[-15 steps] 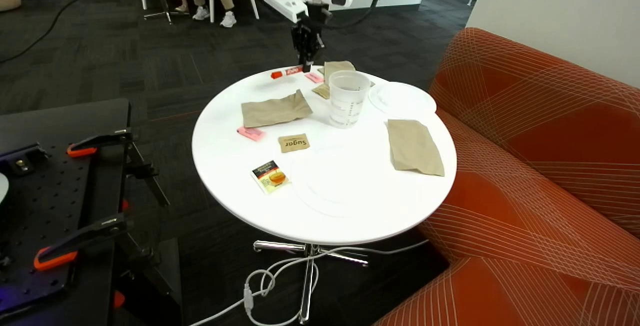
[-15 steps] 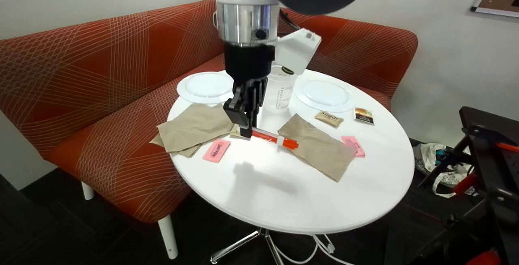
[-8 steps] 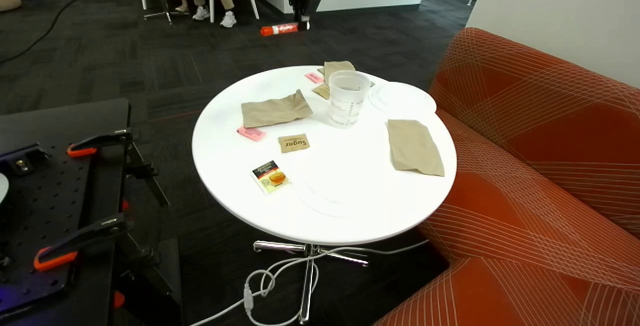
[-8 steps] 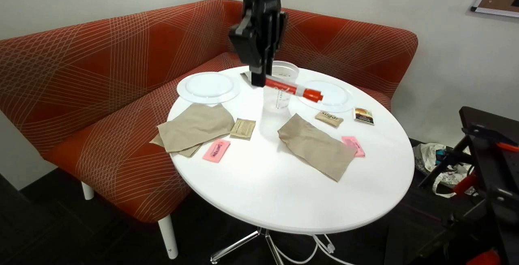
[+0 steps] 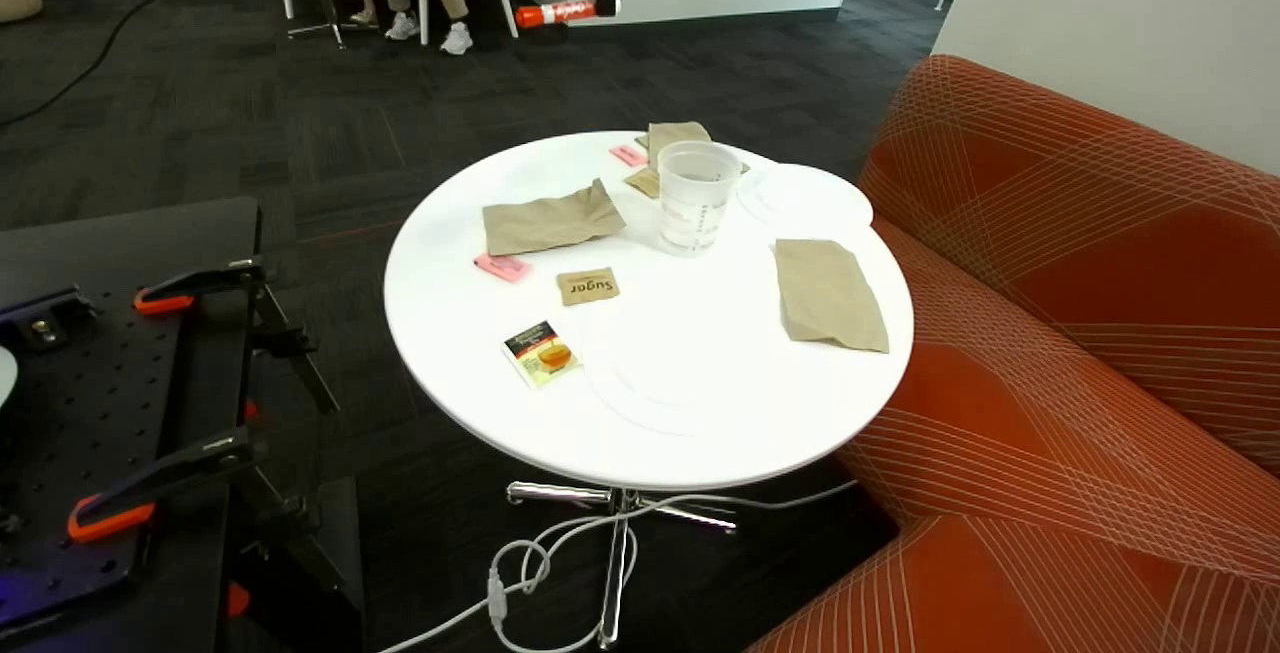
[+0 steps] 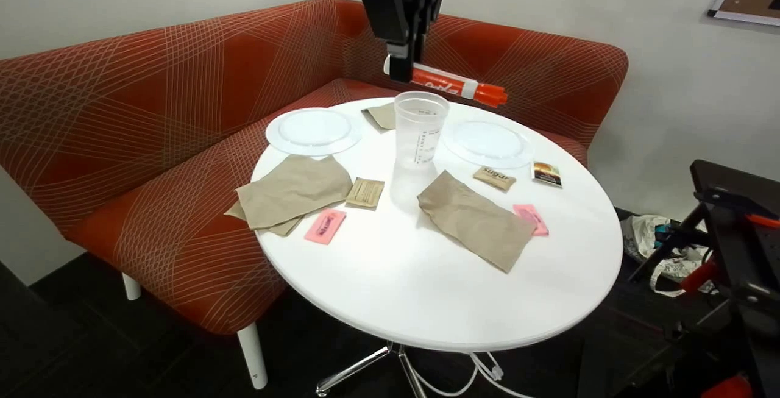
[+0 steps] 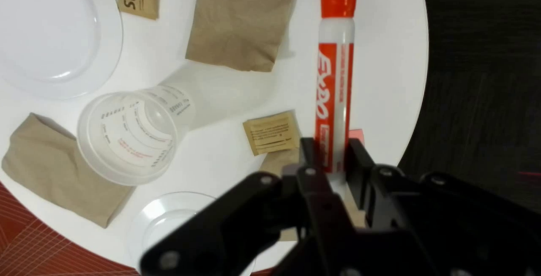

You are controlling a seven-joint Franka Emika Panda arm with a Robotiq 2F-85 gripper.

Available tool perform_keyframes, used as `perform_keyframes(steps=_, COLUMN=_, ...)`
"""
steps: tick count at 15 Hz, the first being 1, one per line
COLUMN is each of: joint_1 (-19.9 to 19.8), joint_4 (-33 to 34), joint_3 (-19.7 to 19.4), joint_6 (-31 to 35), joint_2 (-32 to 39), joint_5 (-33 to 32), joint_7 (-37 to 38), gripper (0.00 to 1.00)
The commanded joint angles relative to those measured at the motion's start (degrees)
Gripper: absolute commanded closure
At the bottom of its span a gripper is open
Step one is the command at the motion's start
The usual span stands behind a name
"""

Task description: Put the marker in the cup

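Your claw grips the marker near its white end, in mid-air, approx. level. The cup stands upright, to the L in wrist view; prob. you must shift and tilt.

Red-white marker, whitish cup, black hand, line-patterned red sofa.

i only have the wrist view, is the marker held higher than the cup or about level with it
Observer: Higher. In an exterior view the marker looks to be held well above the top of the cup.
Operator: ok and is there anything on the table that's outside my frame
Observer: Yes, in an exterior view a yellow-and-black packet lies near the Sugar packet, with a gap between them.
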Motion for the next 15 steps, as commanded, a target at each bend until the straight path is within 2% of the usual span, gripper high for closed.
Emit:
perform_keyframes(steps=1, joint_1=-0.15, joint_4=0.17, joint_3=0.18, joint_6=-0.15, joint_2=0.26, joint_5=-0.08, joint_7=0.06, gripper=0.79)
perform_keyframes(steps=2, joint_1=-0.14, joint_4=0.17, joint_3=0.18, joint_6=-0.14, joint_2=0.38, joint_5=-0.08, joint_7=0.06, gripper=0.95)
perform_keyframes(steps=7, joint_1=3.11, joint_4=-5.21, joint_3=-2.82, joint_6=13.03, joint_2=-1.05, joint_5=-4.24, joint_7=18.76, gripper=0.95)
perform_keyframes(steps=10, joint_1=5.86, joint_4=-7.77, joint_3=-5.52, joint_6=19.11, joint_2=-1.2, joint_5=-9.0, joint_7=30.58, gripper=0.95)
perform_keyframes(steps=15, joint_1=10.65, joint_4=-10.35, joint_3=-10.86, joint_6=23.53, joint_2=-1.81, joint_5=-20.66, joint_7=53.16, gripper=0.95)
